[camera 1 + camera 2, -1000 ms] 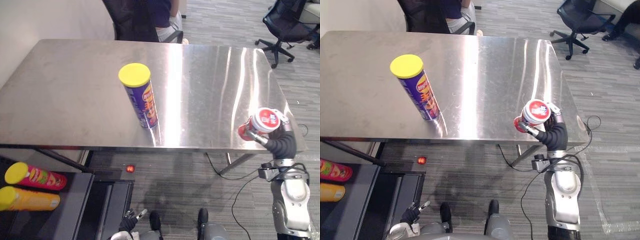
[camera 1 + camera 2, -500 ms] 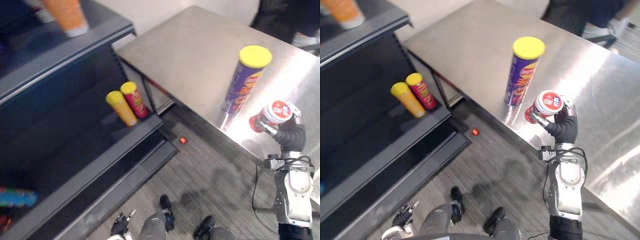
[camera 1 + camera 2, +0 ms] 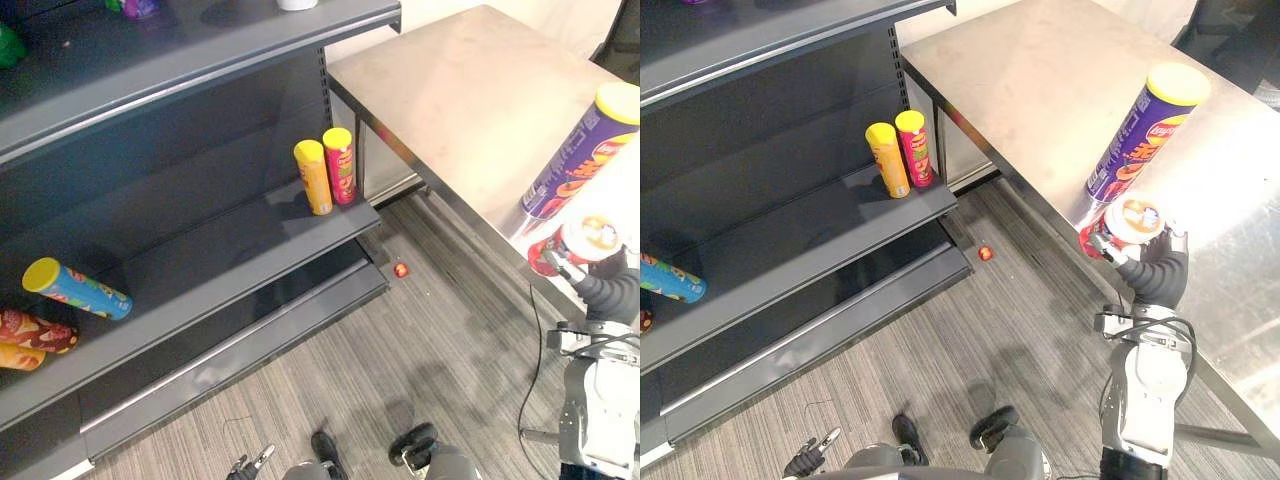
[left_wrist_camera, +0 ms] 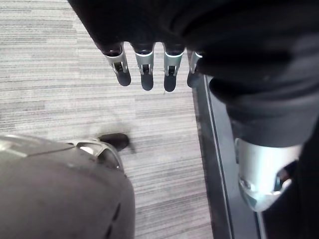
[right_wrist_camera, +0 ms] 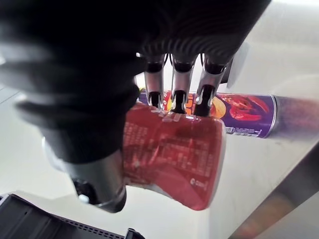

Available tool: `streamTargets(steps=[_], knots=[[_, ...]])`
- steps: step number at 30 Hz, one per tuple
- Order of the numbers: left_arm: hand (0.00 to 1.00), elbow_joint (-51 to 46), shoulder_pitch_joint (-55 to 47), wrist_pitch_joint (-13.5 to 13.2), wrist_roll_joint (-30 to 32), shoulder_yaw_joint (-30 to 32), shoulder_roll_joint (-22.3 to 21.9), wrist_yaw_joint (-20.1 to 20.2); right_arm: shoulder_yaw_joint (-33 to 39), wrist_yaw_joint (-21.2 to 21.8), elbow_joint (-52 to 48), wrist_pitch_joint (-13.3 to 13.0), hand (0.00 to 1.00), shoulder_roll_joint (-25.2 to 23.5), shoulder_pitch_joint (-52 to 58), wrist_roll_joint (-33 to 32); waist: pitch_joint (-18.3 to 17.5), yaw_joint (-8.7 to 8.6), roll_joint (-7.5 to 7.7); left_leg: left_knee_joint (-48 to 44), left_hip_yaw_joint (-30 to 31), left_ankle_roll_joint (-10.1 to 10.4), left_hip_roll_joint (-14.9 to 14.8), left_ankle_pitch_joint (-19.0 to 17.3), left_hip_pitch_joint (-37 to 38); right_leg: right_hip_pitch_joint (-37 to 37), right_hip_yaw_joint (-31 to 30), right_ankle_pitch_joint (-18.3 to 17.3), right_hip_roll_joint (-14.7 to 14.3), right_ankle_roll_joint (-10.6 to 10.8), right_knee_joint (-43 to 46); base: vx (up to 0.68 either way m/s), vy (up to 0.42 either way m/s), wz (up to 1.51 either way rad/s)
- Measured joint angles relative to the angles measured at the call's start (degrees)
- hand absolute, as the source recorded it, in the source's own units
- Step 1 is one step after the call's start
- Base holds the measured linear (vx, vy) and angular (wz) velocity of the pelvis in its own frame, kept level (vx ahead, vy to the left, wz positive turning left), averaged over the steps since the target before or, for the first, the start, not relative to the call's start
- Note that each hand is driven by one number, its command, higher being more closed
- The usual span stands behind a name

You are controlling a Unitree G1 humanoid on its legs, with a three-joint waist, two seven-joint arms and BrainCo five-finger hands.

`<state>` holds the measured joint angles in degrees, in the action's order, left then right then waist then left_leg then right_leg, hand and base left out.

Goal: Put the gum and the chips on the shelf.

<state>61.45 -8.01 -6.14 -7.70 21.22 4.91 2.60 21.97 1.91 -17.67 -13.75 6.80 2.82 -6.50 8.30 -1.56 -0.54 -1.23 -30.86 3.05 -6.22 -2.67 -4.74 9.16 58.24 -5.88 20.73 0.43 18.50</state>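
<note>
In the left eye view the whole picture has swung round since a second ago. Then the camera looked down on the bench [image 3: 470, 90]; now it faces the dark shelf [image 3: 250, 255], and the bench sits at the upper right. This is a turn of the camera, not a move of the things. I judge that the pick-up of the gum is finished and the carry to the shelf is beginning. The gum tub [image 3: 585, 238] is at the right edge, held in the right robot hand [image 3: 612, 292] in front of the bench edge, as it was before. The chips can [image 3: 578, 160], purple with a yellow lid, stands upright on the bench just behind it, not yet taken. On the middle board of the shelf a yellow can [image 3: 312, 177] and a red can [image 3: 340, 165] stand side by side, and a blue can [image 3: 78, 288] lies on the same board, to the left.

In the right eye view a stretch of striped floor [image 3: 970, 330] lies between the tub and the shelf, so they are well apart.

In the left wrist view the left robot hand [image 4: 144, 62] hangs over the floor with its fingers straight and relaxed, holding nothing.

In the right wrist view the fingers [image 5: 175, 99] curl round the tub and grip it firmly. The tub is short and round, with a red body carrying small white print and a pale rim. Its surface looks smooth and glossy, so I think it could slip if the grip loosens
</note>
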Motion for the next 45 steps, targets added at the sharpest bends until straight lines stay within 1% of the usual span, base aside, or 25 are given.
streamTargets(steps=[3,13,17,19,21,22,23,24,25,26,27,28,29,31,32,33,34,35,36,37,38,39,42,44,45], knots=[[0.00,0.1,-0.1,0.0,0.0,0.0,0.1,0.0,-0.1,-0.1,0.4,0.8,1.00,0.0,0.0,0.3,0.2,0.14,0.33,0.4,0.0,-0.2,-0.1,0.2,0.2,-0.4,0.1,0.5,-0.6,-0.2,-1.0,-0.05,0.030,0.01],[0.00,-0.1,0.0,-0.1,-0.1,0.0,0.0,0.4,-0.8,0.8,0.7,0.8,1.00,0.0,0.4,0.3,0.5,0.17,0.73,2.2,-1.4,0.0,-0.5,0.6,1.8,-0.4,-1.6,0.7,-2.0,-0.4,-1.7,-0.01,0.001,-0.10],[0.00,-1.1,0.7,-0.7,-1.0,-0.1,0.1,0.5,-5.0,1.2,2.9,0.8,1.00,0.8,-0.7,0.0,1.3,0.36,2.06,-2.3,0.6,-0.5,-1.4,-0.8,-1.8,-0.6,0.6,1.2,-2.0,-0.3,-2.7,0.02,0.011,0.27],[0.00,-1.1,1.3,-0.8,-1.1,-0.3,0.0,0.9,-7.5,2.1,3.2,0.8,1.00,2.1,-1.3,-0.1,1.9,0.89,2.26,-4.3,2.2,-0.7,-1.6,-1.5,-3.1,-1.6,2.3,2.1,-2.2,0.0,-3.9,0.03,0.065,0.46],[0.00,-1.0,1.1,-0.8,-1.2,-0.3,0.1,1.1,-10.7,2.7,3.2,0.8,1.00,2.8,-3.0,-0.1,2.9,2.76,2.37,-6.2,2.9,-1.5,-1.6,-2.6,-3.2,-3.1,2.4,3.4,-2.1,0.6,-4.8,-0.01,0.130,0.23],[0.00,-1.0,1.1,-0.8,-2.8,-0.3,0.1,1.1,-11.9,3.0,3.3,0.8,1.00,2.9,-3.4,-0.1,3.1,3.74,2.53,-6.5,3.5,-2.0,-1.1,-3.3,-3.1,-3.8,2.4,3.8,-1.6,1.2,-4.8,-0.04,0.159,0.27],[0.00,-1.0,1.0,-0.9,-3.5,-0.3,0.1,1.1,-12.5,3.1,3.3,0.8,1.00,2.9,-3.6,-0.1,3.1,4.22,2.57,-6.5,3.9,-2.1,-0.8,-3.6,-3.2,-4.0,2.4,4.1,-1.2,1.6,-4.7,-0.03,0.208,0.49],[0.00,-1.0,0.9,-0.9,-3.6,-0.3,0.3,1.1,-13.9,3.6,3.4,0.8,1.00,2.9,-3.9,0.1,3.5,4.80,2.68,-6.5,5.7,-2.7,0.2,-4.3,-3.2,-4.6,2.0,4.5,0.2,2.1,-3.2,0.00,0.203,0.53],[0.00,-1.0,0.7,-0.9,-3.8,-0.4,0.3,1.0,-14.4,3.7,3.5,0.8,1.00,2.9,-3.9,0.3,3.8,5.19,2.49,-6.1,7.2,-3.1,1.1,-4.6,-3.2,-4.3,-0.6,5.0,1.6,1.3,-0.4,0.00,0.220,0.71],[0.00,-1.2,0.1,-0.9,-4.3,-1.2,0.2,0.9,-14.6,3.8,3.6,0.8,1.00,2.9,-3.9,0.5,3.9,5.03,2.06,-5.9,8.9,-3.6,1.8,-4.9,-2.7,-1.9,-8.0,5.7,3.5,-1.9,4.8,0.05,0.257,0.68],[0.00,-1.3,-0.4,-1.0,-4.9,-2.2,0.3,0.8,-14.7,3.8,3.9,0.7,1.00,3.0,-3.8,0.9,4.4,4.35,1.18,-6.1,11.0,-4.5,1.9,-5.2,-2.5,2.0,-17.8,6.2,3.9,-4.2,9.8,0.07,0.220,0.92],[0.00,-1.2,-0.7,-1.0,-5.0,-3.2,0.5,0.2,-15.1,4.5,4.4,0.8,1.00,3.0,-3.5,1.1,4.9,3.85,0.27,-5.9,14.0,-5.5,1.4,-4.9,-2.4,4.8,-33.3,2.8,-1.0,-0.1,9.3,0.10,0.189,1.03],[0.00,-1.0,-0.7,-1.1,-5.1,-3.4,1.4,-0.1,-15.7,4.8,4.5,0.8,1.00,3.0,-3.1,1.2,5.2,3.31,0.24,-5.2,15.8,-5.7,1.7,-4.4,-1.9,5.9,-40.5,1.8,-3.8,1.2,8.1,0.10,0.107,1.11],[0.00,-0.8,-0.6,-1.2,-5.1,-3.3,2.2,-0.4,-17.4,5.0,4.5,0.7,1.00,3.0,-2.6,1.4,5.4,3.05,1.27,-4.0,19.3,-5.4,3.6,-3.4,-0.6,6.4,-47.6,2.0,-6.6,2.0,3.0,0.14,0.043,1.10],[0.00,-0.8,-0.4,-1.2,-5.1,-3.3,2.3,-0.4,-17.9,5.1,4.5,0.7,1.00,3.0,-2.7,1.4,5.4,3.04,1.81,-3.9,20.4,-5.4,3.9,-3.3,-0.2,6.4,-48.2,2.3,-7.3,2.4,1.4,0.15,-0.023,1.11],[0.00,-0.8,0.0,-1.3,-5.1,-3.4,2.4,-0.5,-18.8,5.6,4.5,0.7,1.00,3.0,-2.8,1.4,5.5,3.02,1.94,-3.9,22.6,-5.2,4.4,-3.3,0.1,6.8,-49.7,2.6,-8.9,2.9,-1.2,0.17,-0.063,1.21],[0.00,-0.7,0.1,-1.4,-5.0,-3.5,2.5,-0.5,-19.5,6.3,4.5,0.7,1.00,3.0,-2.7,1.3,5.5,2.77,2.18,-3.9,25.5,-4.9,5.0,-3.3,0.1,7.3,-52.8,3.0,-10.5,3.6,-3.6,0.18,-0.081,1.25],[0.00,-0.6,0.2,-1.5,-5.0,-3.5,2.5,-0.4,-19.7,6.7,4.5,0.7,1.00,3.0,-2.6,1.3,5.5,2.59,2.35,-4.0,26.9,-4.6,5.3,-3.3,0.1,7.4,-54.7,3.1,-11.0,3.7,-4.4,0.18,-0.111,1.37],[0.00,-0.1,0.7,-1.6,-5.0,-3.5,2.6,-0.4,-19.8,7.4,4.2,0.8,1.00,3.0,-2.4,1.3,5.4,1.94,2.94,-4.5,29.1,-3.7,6.3,-3.8,0.2,7.1,-57.0,4.8,-10.9,4.9,-5.8,0.18,-0.138,1.09],[0.00,0.3,0.8,-1.5,-5.0,-3.5,2.6,-0.4,-19.8,7.5,4.0,0.8,1.00,2.8,-2.3,1.3,5.5,1.62,3.53,-5.0,30.2,-3.1,6.9,-4.2,0.3,6.6,-57.3,7.0,-10.4,5.0,-6.6,0.18,-0.155,1.12],[0.00,0.9,0.8,-1.5,-5.0,-3.3,2.2,-0.4,-19.9,7.5,3.6,0.8,1.00,2.7,-2.1,0.9,5.6,1.93,3.72,-5.7,31.2,-1.9,6.7,-5.0,0.9,4.9,-56.6,5.9,-10.3,6.6,-7.1,0.19,-0.189,0.63],[0.00,1.7,0.6,-1.5,-5.0,-3.3,1.6,-0.2,-20.1,7.5,2.8,0.8,1.00,2.7,-2.2,0.8,5.6,1.95,2.92,-6.2,31.4,-0.8,5.0,-5.4,0.8,3.3,-55.2,5.9,-11.7,6.3,-9.1,0.18,-0.203,0.39],[0.00,2.2,0.8,-1.4,-4.9,-2.5,0.7,0.2,-18.7,8.0,0.5,0.8,1.00,2.6,-0.7,-1.1,5.3,1.42,2.51,-4.9,32.2,0.9,1.7,-5.8,1.1,1.0,-51.6,5.0,-14.3,5.0,-11.4,0.13,-0.193,0.27],[0.00,2.2,0.9,-1.4,-4.9,-2.2,0.7,0.2,-17.4,8.4,0.2,0.8,1.00,2.3,0.7,-1.4,5.3,0.94,2.43,-3.9,33.3,1.7,1.1,-5.2,1.0,-0.1,-49.4,4.6,-14.6,4.4,-12.0,0.08,-0.145,0.56],[0.00,2.2,1.1,-1.4,-4.9,-2.2,0.7,0.3,-16.3,8.5,0.1,0.8,1.00,2.2,1.2,-1.4,5.3,0.13,2.39,-2.7,32.6,2.0,0.5,-4.1,0.9,-0.9,-47.4,4.5,-14.5,4.2,-12.7,0.05,-0.071,0.77]])
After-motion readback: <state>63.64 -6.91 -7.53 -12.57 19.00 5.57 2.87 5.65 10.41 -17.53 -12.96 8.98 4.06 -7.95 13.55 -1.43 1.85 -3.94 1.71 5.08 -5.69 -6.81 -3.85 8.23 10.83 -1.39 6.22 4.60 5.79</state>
